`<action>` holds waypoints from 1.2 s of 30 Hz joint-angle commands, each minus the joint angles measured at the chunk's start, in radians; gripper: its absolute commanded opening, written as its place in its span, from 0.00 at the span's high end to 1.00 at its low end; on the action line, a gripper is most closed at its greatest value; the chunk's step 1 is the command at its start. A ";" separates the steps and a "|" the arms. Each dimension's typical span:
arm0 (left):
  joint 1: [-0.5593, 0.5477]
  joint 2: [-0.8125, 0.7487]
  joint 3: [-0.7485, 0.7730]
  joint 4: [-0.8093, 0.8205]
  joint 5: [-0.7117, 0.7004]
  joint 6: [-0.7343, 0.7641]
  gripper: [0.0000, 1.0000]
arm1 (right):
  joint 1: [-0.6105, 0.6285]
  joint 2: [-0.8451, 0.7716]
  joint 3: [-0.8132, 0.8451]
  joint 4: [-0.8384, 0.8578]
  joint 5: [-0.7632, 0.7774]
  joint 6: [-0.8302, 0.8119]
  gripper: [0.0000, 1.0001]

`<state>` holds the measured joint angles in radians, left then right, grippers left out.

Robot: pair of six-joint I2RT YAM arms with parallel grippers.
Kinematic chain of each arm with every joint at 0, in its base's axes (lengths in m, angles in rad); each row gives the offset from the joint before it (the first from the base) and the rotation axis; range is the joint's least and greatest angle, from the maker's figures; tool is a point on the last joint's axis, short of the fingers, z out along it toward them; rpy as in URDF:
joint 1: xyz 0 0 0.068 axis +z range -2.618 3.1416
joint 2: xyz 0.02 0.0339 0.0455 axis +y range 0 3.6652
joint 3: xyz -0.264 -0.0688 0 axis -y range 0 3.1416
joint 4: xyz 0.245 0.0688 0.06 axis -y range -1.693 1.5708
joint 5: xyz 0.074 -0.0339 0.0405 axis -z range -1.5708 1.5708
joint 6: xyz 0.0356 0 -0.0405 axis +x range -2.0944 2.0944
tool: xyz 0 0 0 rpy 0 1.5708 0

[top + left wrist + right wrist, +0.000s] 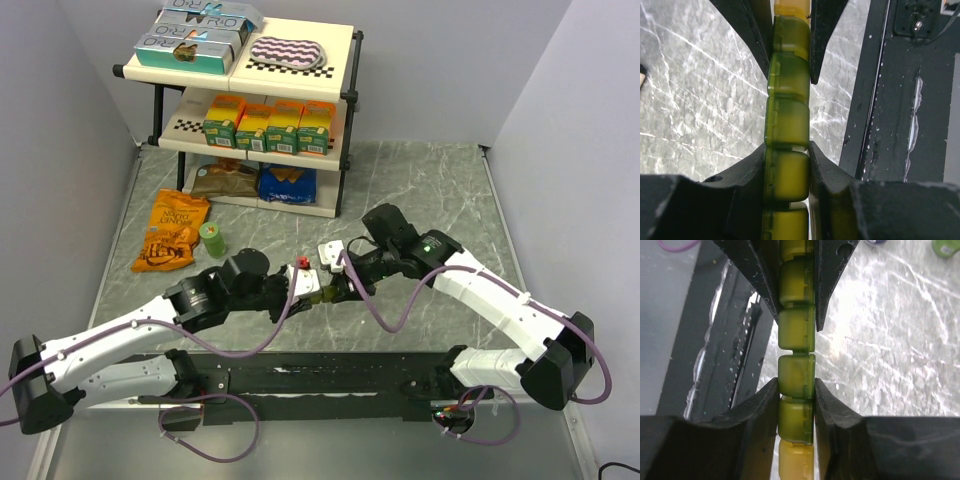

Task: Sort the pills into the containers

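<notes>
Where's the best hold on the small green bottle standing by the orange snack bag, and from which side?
Grip the green bottle across its round body at mid-height, coming from its right. It stands upright, and the orange snack bag lies close on its left. The left gripper is nearer, but both it and the right gripper are shut on the pill strip.

The containers (786,125) were smooth translucent plastic, faintly glossy, green shading to yellow. The fingers (827,180) beside them were matt black plastic, lightly scuffed. The table (420,190) looked like grey veined stone with a soft sheen. At middle left, the snack bag (172,232) was crinkled glossy foil.
</notes>
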<state>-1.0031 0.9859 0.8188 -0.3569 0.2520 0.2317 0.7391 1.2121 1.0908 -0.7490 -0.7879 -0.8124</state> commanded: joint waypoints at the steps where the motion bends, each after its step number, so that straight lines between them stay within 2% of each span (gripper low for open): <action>1: 0.000 -0.091 -0.043 0.084 -0.028 0.018 0.99 | -0.027 -0.040 0.029 -0.015 -0.106 -0.002 0.57; 2: 0.001 -0.101 -0.064 0.084 -0.034 0.029 0.99 | -0.038 -0.043 0.040 -0.027 -0.119 -0.007 0.39; 4: 0.000 -0.121 -0.082 0.066 -0.039 0.064 0.99 | -0.069 -0.052 0.085 -0.088 -0.161 -0.034 0.21; 9: 0.000 -0.139 -0.087 0.044 -0.050 0.115 0.99 | -0.086 -0.068 0.179 -0.223 -0.179 -0.094 0.18; 12: 0.000 -0.142 -0.086 0.045 -0.025 0.139 0.99 | -0.084 -0.071 0.170 -0.240 -0.169 -0.094 0.25; 15: -0.002 -0.138 -0.079 0.047 -0.002 0.144 0.99 | -0.078 -0.056 0.149 -0.219 -0.140 -0.080 0.45; 16: -0.003 -0.135 -0.078 0.049 0.001 0.144 0.99 | -0.073 -0.052 0.144 -0.204 -0.133 -0.074 0.54; 19: -0.003 -0.136 -0.079 0.058 0.018 0.133 0.99 | -0.072 -0.037 0.135 -0.181 -0.117 -0.059 0.62; 32: -0.006 -0.131 -0.081 0.087 0.053 0.101 0.99 | -0.035 0.032 0.138 -0.156 -0.093 -0.051 0.63; 36: -0.005 -0.136 -0.076 0.095 0.066 0.104 0.99 | -0.029 0.044 0.139 -0.153 -0.082 -0.051 0.76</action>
<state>-1.0031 0.8635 0.7254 -0.3328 0.2726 0.3420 0.6991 1.2465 1.2282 -0.9276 -0.8722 -0.8642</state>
